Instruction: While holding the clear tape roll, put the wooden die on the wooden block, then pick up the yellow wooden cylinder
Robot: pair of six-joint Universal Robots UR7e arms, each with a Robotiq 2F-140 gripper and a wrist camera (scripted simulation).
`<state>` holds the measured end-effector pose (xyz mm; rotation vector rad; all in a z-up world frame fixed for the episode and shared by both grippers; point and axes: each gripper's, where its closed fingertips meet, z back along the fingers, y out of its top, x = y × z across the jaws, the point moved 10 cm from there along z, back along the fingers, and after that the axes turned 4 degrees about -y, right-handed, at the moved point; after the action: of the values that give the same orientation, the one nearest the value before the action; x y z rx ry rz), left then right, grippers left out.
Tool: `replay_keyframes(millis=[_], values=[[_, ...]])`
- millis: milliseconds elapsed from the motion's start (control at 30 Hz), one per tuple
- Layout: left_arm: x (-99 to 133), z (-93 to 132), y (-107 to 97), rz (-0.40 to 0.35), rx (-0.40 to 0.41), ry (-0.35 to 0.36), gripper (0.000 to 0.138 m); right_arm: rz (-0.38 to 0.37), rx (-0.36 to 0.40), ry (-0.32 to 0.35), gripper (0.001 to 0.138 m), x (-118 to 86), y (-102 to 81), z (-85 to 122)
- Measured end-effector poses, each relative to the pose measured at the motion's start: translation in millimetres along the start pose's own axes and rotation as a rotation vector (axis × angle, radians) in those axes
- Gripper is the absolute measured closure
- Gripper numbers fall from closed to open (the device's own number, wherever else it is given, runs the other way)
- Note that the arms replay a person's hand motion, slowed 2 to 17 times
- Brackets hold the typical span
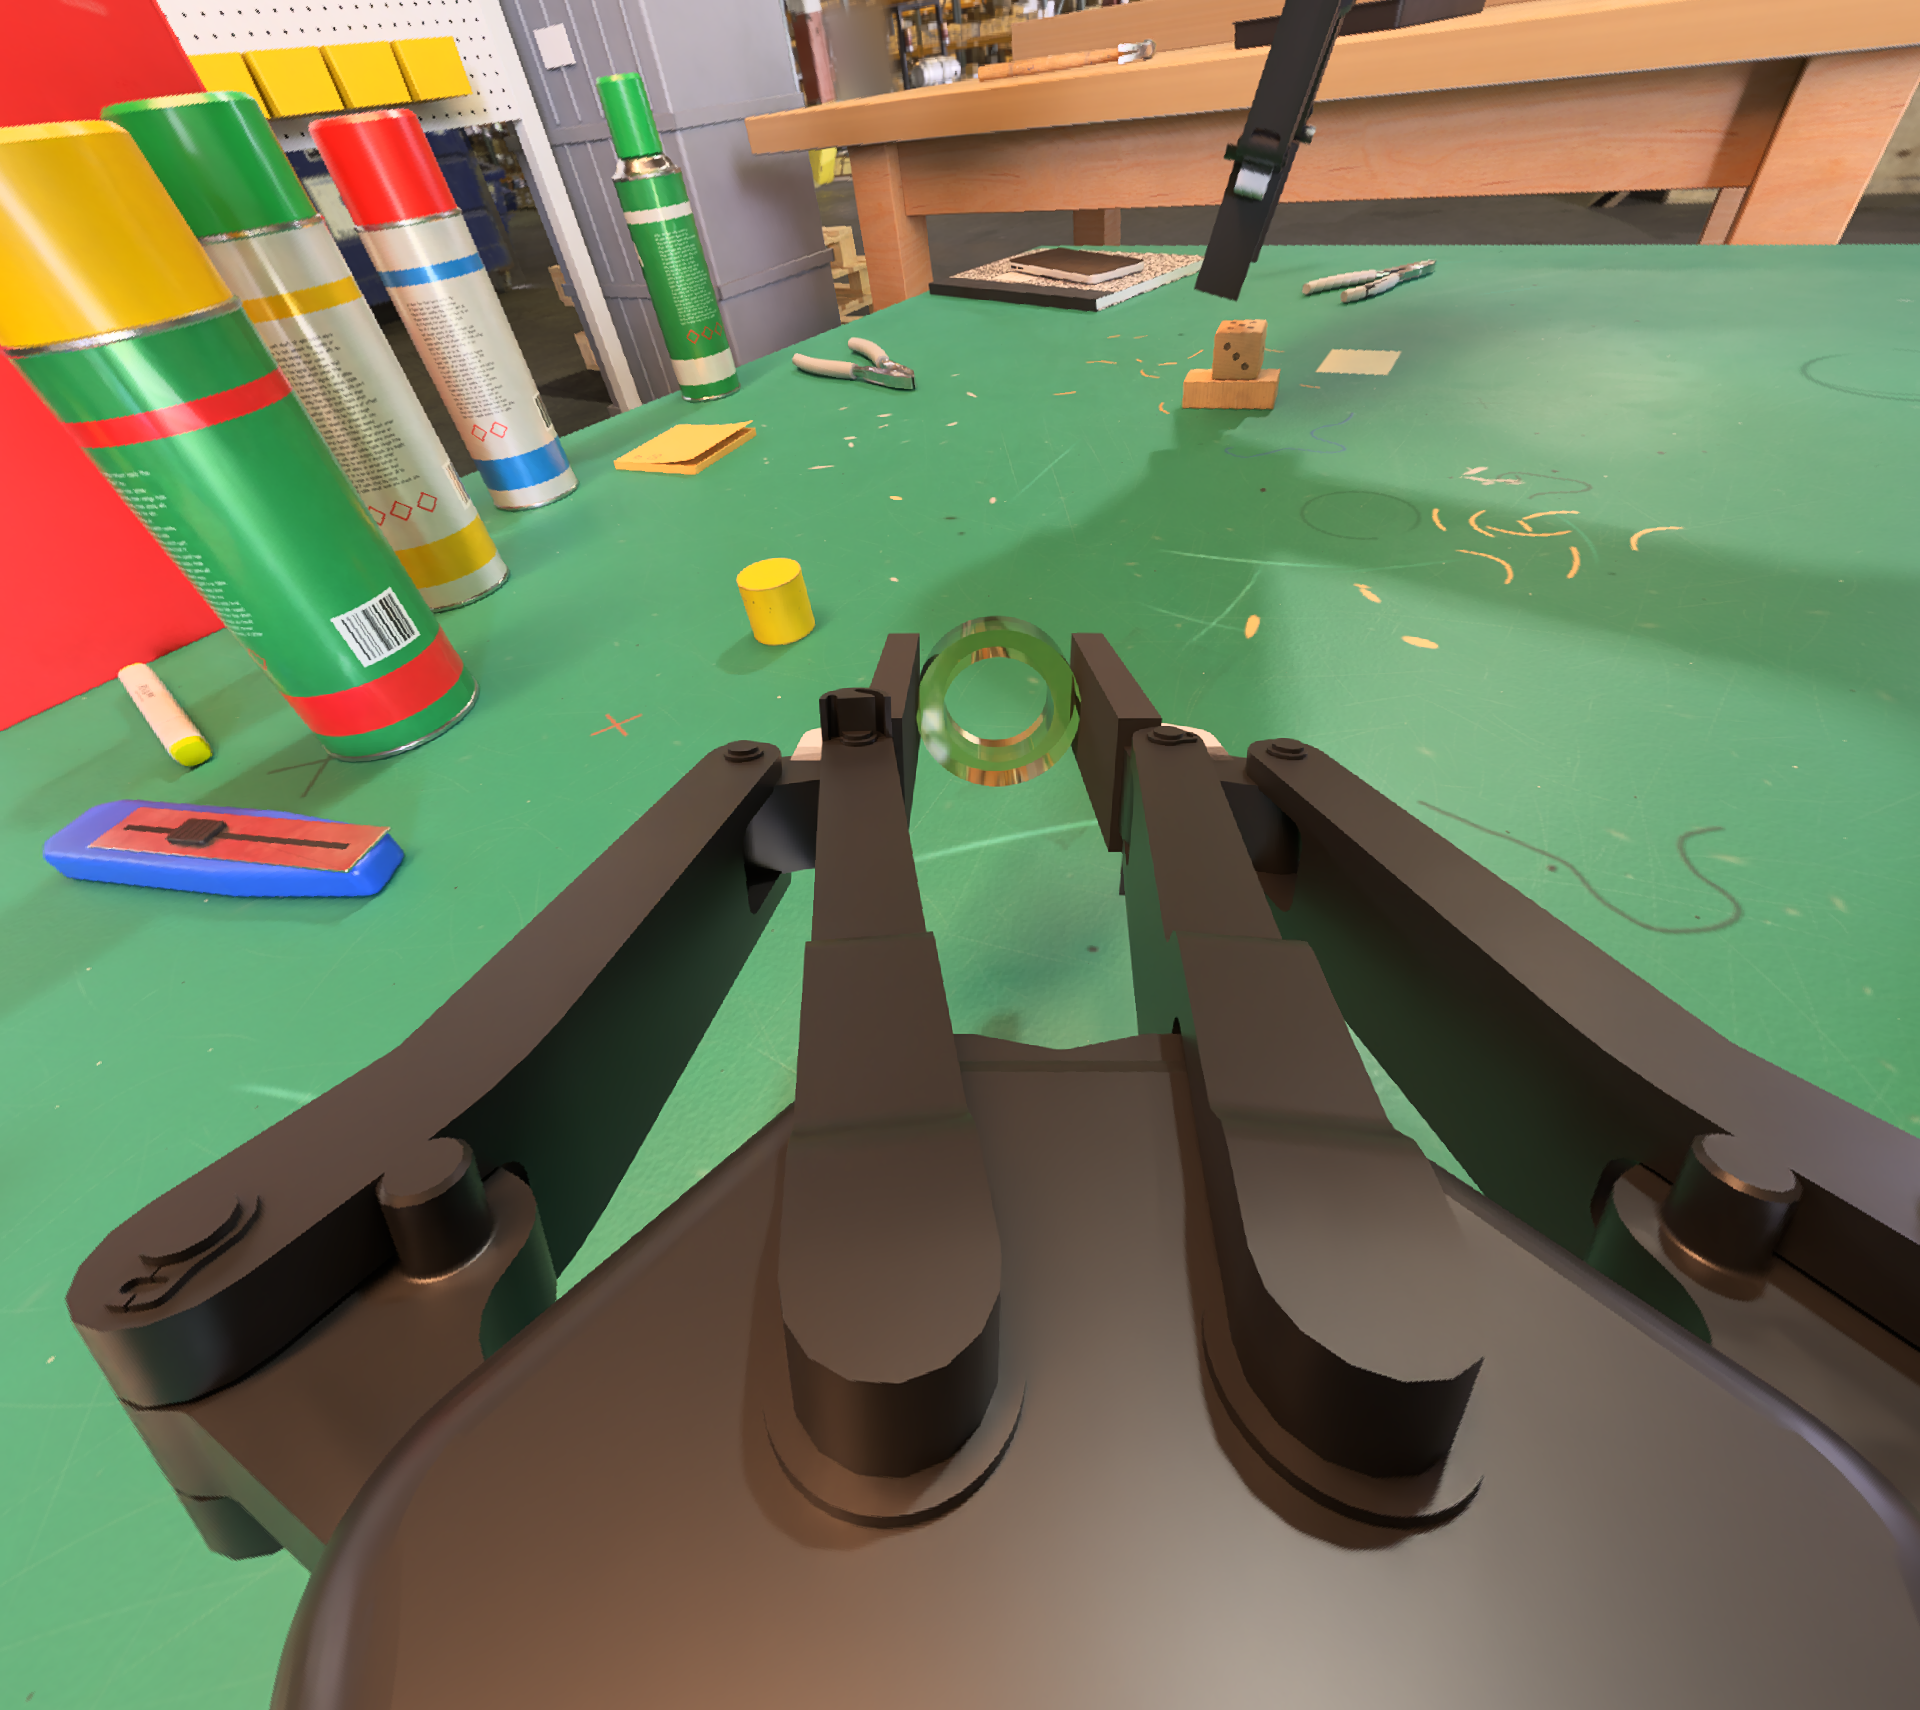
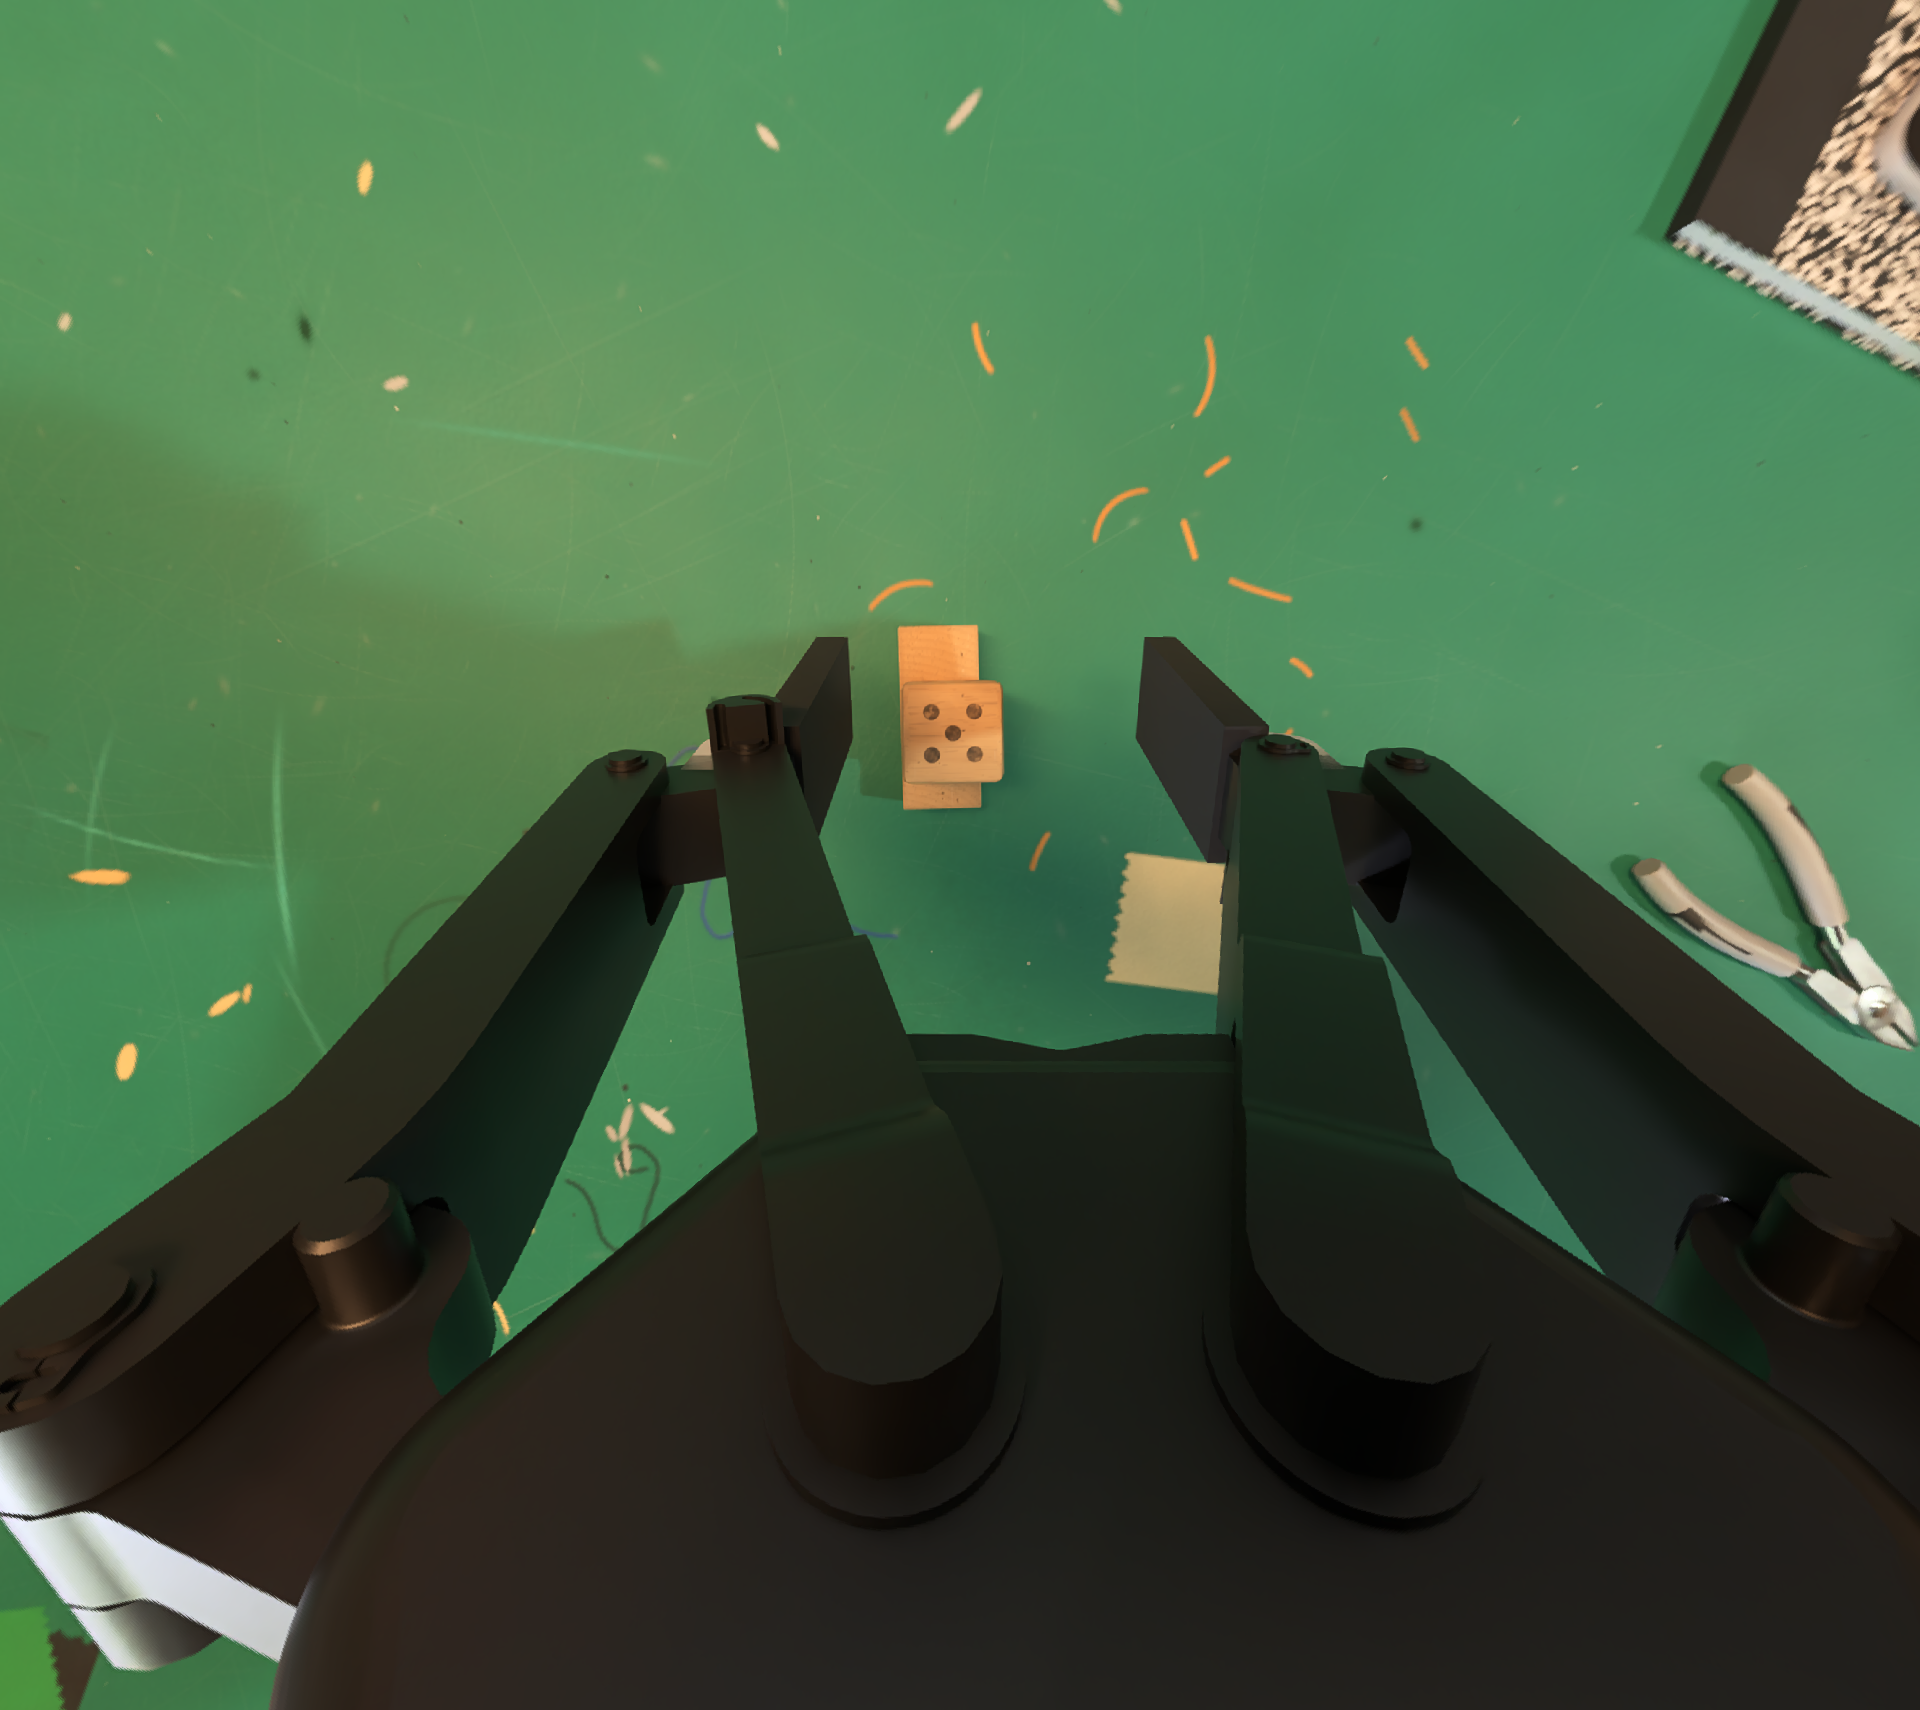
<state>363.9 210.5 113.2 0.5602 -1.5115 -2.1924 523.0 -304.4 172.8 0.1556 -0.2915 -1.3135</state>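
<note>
My left gripper (image 1: 995, 699) is shut on the clear tape roll (image 1: 940, 704) and holds it above the green mat. The yellow wooden cylinder (image 1: 775, 600) stands on the mat just ahead and to the left of it. The wooden die (image 1: 1238, 349) rests on the wooden block (image 1: 1229, 391) far ahead; the right gripper's finger (image 1: 1242, 237) hangs above it, apart. In the right wrist view the die (image 2: 951, 731) sits on the block (image 2: 937, 652) below my open, empty right gripper (image 2: 995, 704).
Several spray cans (image 1: 223, 455) stand at the left with a green one (image 1: 670, 247) behind. A blue box cutter (image 1: 223, 848), a marker (image 1: 163, 713), yellow notes (image 1: 686, 447), pliers (image 1: 857, 364), more pliers (image 2: 1787, 922), a notebook (image 1: 1070, 275) and a paper scrap (image 2: 1169, 922) lie around.
</note>
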Motion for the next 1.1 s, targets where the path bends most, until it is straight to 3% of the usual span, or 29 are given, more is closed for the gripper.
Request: replay_keyframes(millis=[267, 500, 800, 1100], values=[[-0.3, -0.4, 0.3, 0.002, 0.003, -0.001, 0.100, 0.008, 0.133, -0.027, 0.064, -5.5, 11.9, 40.7], [-0.6, -1.0, 0.5, 0.004, 0.003, 0.002, 0.100, 0.043, 0.249, 0.012, 0.065, -26.4, 25.4, 75.1], [-0.3, -2.0, 1.1, 0.014, 0.006, 0.001, 0.100, 0.193, 0.332, 0.110, 0.065, -77.1, 45.4, 99.4], [1.9, -3.2, 3.5, 0.057, 0.032, -0.018, 0.100, 0.373, 0.357, 0.176, 0.064, -144.2, 66.0, 93.2]])
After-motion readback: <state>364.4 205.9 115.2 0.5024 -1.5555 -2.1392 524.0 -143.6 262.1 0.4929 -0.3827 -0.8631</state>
